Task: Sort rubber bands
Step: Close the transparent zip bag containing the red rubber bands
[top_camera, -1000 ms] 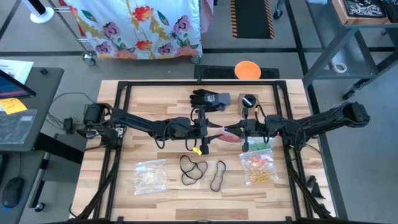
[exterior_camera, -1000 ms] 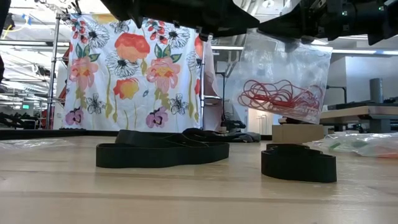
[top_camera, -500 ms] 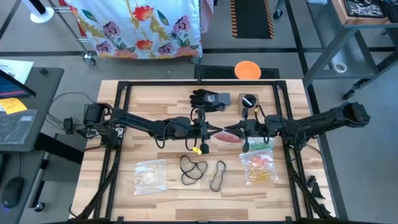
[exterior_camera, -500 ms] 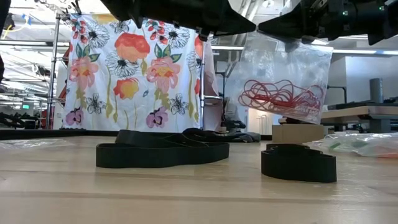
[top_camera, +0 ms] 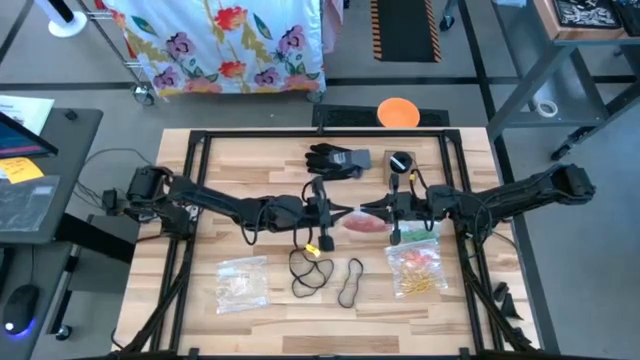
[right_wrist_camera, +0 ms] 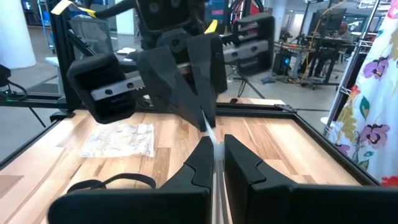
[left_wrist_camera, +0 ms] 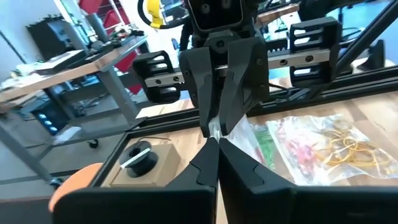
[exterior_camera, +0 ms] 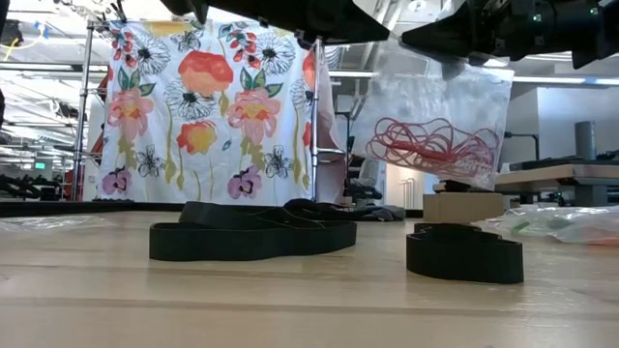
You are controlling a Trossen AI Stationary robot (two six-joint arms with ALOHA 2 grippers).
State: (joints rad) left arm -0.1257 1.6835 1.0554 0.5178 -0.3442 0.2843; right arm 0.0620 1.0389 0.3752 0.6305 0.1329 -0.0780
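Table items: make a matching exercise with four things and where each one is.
Things:
1. bag of red bands
2. black glove
3. black bands
4. bag of mixed bands

Places:
A. flat at the table's front right
B. loose on the wood at front centre
C. lifted off the table between both grippers
D. at the far edge, in the middle

Pairs: 1-C, 2-D, 3-B, 4-A

red rubber bands (exterior_camera: 433, 147) sit tangled in a clear bag hanging in the air over mid-table. two wide black ones (top_camera: 311, 273) (top_camera: 351, 283) lie loose on the wood near the front, and yellow, red and green ones (top_camera: 422, 270) are bagged on the right.
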